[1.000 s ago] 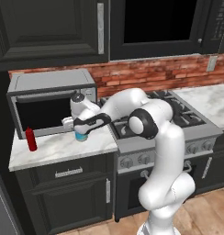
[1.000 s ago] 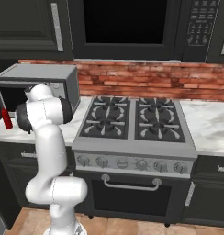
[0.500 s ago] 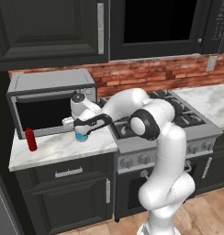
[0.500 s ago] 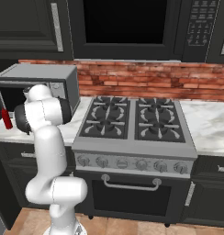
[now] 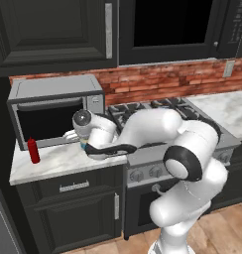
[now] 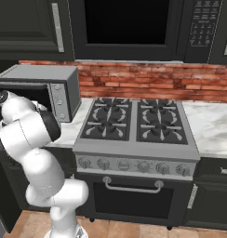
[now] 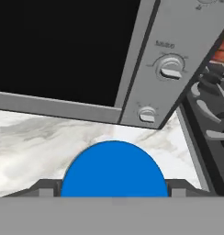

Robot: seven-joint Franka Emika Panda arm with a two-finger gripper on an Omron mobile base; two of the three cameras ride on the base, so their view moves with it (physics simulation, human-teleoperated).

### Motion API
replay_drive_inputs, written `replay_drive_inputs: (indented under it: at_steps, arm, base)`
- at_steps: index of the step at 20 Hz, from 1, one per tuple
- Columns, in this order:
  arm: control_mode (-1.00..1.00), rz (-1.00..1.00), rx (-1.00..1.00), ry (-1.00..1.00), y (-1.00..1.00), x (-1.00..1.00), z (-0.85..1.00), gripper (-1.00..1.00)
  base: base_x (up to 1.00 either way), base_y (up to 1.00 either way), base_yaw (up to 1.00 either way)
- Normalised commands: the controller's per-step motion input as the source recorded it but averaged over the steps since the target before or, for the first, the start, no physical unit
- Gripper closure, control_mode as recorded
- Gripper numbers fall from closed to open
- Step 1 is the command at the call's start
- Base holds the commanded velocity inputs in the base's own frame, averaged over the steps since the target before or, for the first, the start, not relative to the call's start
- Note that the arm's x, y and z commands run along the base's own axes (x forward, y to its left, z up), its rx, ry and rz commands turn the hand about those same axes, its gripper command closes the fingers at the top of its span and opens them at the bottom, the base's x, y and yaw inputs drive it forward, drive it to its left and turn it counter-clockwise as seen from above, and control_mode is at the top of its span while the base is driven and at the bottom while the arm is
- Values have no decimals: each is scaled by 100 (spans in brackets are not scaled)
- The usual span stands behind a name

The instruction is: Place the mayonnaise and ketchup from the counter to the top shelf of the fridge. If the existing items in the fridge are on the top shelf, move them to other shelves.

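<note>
mayonnaise (image 7: 114,169) jar between the fingers (image 7: 48,187)

Red brick backsplash (image 6: 148,76) behind grey gas stove (image 6: 136,125); dark upper cabinets (image 5: 53,32) above, dark lower cabinets (image 5: 68,208) below. Grey toaster oven (image 5: 56,111) left of stove. Tile floor (image 5: 217,233).

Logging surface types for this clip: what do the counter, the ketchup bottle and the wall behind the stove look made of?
Counter: white marble look, grey veining, smooth. Ketchup: probably plastic, uniform matte red, no label visible. Wall: red brick, pale mortar lines.
</note>
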Motion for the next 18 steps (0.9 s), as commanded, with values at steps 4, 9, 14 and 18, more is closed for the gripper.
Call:
replay_drive_inputs:
  at_steps: [4, 9, 14, 18]
  arm:
    - [-100, 0, 6, -1, 0, -100, 100, 100]
    - [-100, 0, 9, 2, 0, -100, 95, 100]
    - [-100, -3, 15, 13, -28, -100, 72, 100]
    - [-100, -5, 17, 14, -64, -100, 42, 100]
  base:
    - [0, 0, 0]
    - [0, 0, 0]
    - [0, 0, 0]
    - [0, 0, 0]
